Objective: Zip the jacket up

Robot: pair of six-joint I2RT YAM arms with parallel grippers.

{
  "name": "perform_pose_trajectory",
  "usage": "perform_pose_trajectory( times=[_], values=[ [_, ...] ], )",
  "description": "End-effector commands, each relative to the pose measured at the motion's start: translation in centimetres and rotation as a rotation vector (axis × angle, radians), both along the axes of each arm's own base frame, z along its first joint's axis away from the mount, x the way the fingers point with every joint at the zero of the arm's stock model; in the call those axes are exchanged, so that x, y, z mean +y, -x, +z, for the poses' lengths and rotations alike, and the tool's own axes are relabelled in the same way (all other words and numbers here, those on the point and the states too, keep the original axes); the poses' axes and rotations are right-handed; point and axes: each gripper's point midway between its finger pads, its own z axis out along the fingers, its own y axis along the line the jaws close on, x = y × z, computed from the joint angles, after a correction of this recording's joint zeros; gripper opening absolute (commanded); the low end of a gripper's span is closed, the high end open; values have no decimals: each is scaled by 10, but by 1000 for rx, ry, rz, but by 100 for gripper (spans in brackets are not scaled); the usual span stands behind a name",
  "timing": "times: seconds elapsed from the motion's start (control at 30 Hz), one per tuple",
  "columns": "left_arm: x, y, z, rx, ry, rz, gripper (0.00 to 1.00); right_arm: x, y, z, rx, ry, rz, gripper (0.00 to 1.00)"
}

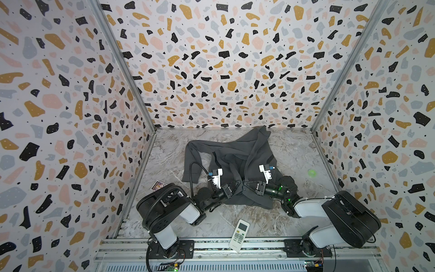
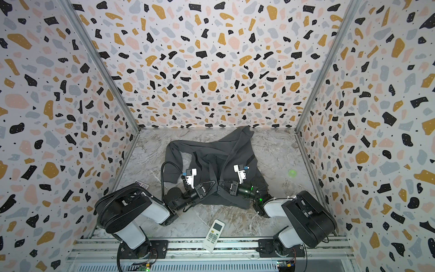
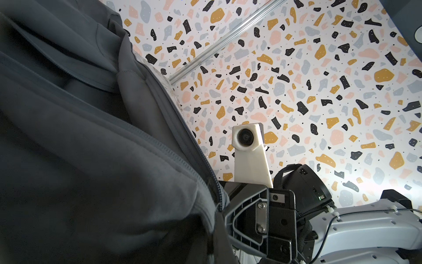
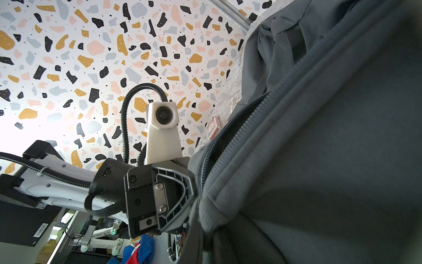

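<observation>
Terrazzo-patterned walls enclose a marble-look table (image 1: 164, 153). At centre left of a top view a small printed card (image 1: 158, 185) lies apart from the work.

Left gripper (image 2: 213, 182): reaches in from the left at lower centre, jaws closed narrow on the near edge of the jacket (image 1: 230, 150).

The jacket lies crumpled at the centre of the table, with one sleeve trailing to centre left and its far end against the back wall. Its front opening and zip teeth (image 3: 159, 141) run from the two grippers up and slightly right in both top views. That is the axis any pull must follow.

Right gripper (image 2: 222, 184): enters from the right, tip to tip with the left one, jaws likewise pinched on the facing zip edge (image 4: 251, 118). Both arms are equally near the zip's foot.

A white remote (image 1: 239, 235) lies at lower centre, and a blurred green object (image 1: 312, 172) at centre right.

Not established:
- The slider cannot be seen in any view.
- Whether the two zip halves are joined at the foot cannot be told.
- Fabric covers the fingertips.
- Each wrist view shows only the opposite gripper.
</observation>
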Motion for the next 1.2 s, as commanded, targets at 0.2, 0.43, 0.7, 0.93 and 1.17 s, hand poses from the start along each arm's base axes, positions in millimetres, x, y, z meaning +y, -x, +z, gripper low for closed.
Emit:
perform_pose_trajectory(
  times=[0.2, 0.43, 0.7, 0.93, 1.17],
  values=[
    [-2, 14, 81, -264, 218, -49, 0, -4, 4, 28, -96, -36, 33, 0],
    [-18, 23, 83, -371, 175, -123, 0, -10, -1, 33, -114, -33, 42, 0],
    [-9, 30, 102, -526, 145, -74, 0, -22, -8, 41, -140, -24, 7, 0],
    [-10, 29, 101, -520, 145, -74, 0, -28, -9, 47, -155, -30, -1, 0],
    [-2, 22, 106, -521, 150, -1, 0, -28, -5, 47, -156, -34, 12, 0]
  ],
)
